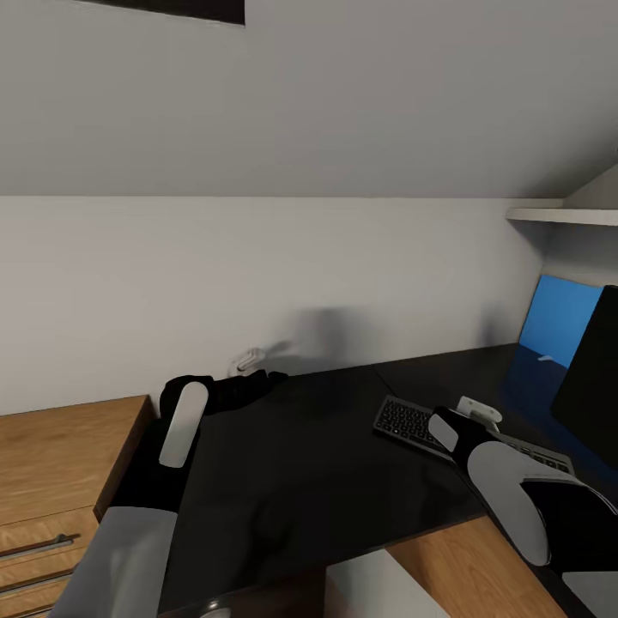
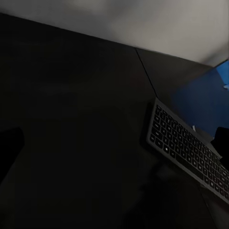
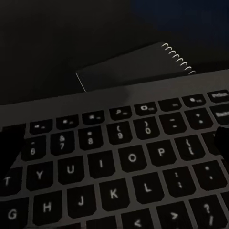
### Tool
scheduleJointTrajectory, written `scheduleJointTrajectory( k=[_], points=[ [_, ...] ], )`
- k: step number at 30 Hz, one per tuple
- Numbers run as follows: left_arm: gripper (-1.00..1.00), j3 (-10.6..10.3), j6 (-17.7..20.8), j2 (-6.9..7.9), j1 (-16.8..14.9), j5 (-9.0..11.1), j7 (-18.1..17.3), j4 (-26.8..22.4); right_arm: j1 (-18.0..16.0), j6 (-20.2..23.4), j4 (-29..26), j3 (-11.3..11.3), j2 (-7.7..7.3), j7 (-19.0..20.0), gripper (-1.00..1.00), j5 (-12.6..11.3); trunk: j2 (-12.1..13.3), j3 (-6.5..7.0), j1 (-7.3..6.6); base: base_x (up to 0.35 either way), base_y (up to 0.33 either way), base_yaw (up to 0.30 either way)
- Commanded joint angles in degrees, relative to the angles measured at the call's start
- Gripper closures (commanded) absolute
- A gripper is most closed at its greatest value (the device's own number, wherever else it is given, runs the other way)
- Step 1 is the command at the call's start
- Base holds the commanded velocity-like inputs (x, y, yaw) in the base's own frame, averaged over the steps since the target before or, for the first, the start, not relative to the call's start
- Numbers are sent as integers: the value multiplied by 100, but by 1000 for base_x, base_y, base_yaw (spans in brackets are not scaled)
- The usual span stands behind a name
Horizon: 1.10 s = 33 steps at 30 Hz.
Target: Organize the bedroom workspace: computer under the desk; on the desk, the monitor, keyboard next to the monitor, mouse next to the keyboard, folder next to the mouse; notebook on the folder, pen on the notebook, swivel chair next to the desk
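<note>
Readable writing is confined to the keyboard [image 3: 119,162]: in the right wrist view its black keycaps carry white legends, among them Y, U, I, O, P, then G, H, J, K, L, and the digits 8, 9, 0 in the row above. Just beyond the keyboard's far edge lies a dark spiral-bound notebook [image 3: 129,67], its wire coils catching light at one corner; its cover is too dark to read.

On the desk [image 1: 292,463], the keyboard [image 1: 412,422] lies toward the monitor [image 1: 592,386], whose black screen is cut off by the picture's edge. Behind the monitor, a bright blue panel [image 1: 558,318] leans against the wall; whether it is the folder cannot be told. A wooden chest [image 1: 51,481] adjoins the desk's other end.

The right gripper [image 1: 476,410] hovers low over the keyboard; its fingers are hidden behind the wrist, so their spread cannot be told. The left gripper [image 1: 249,367] sits at the desk's rear edge near the wall, its opening likewise indistinct. The left wrist view shows the keyboard [image 2: 186,148] on the dark desktop.
</note>
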Motion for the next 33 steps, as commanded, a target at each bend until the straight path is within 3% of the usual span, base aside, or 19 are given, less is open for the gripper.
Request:
scheduleJointTrajectory(
  k=[1, 19, 26, 33],
  points=[
    [-100, 1, 15, -1, -4, 60, 59, -5, -3, 9, -6, -1, 0, -16, -100, -12, -3, -6, 0, 0, 0, 0],
    [-100, -85, 1, -1, -4, 73, 67, -5, -3, -4, -9, -6, -8, -3, -100, -7, -3, -6, 0, 0, 0, 0],
    [-100, -87, 1, -1, -4, 73, 68, -5, 100, -641, -6, -5, -33, 402, -100, 4, -3, -6, 0, 0, 0, 0],
    [-100, -87, 1, -3, -4, 77, 68, -5, 121, -801, -26, -1, -35, 494, -100, 6, -3, -6, 0, 0, 0, 0]
  ],
)
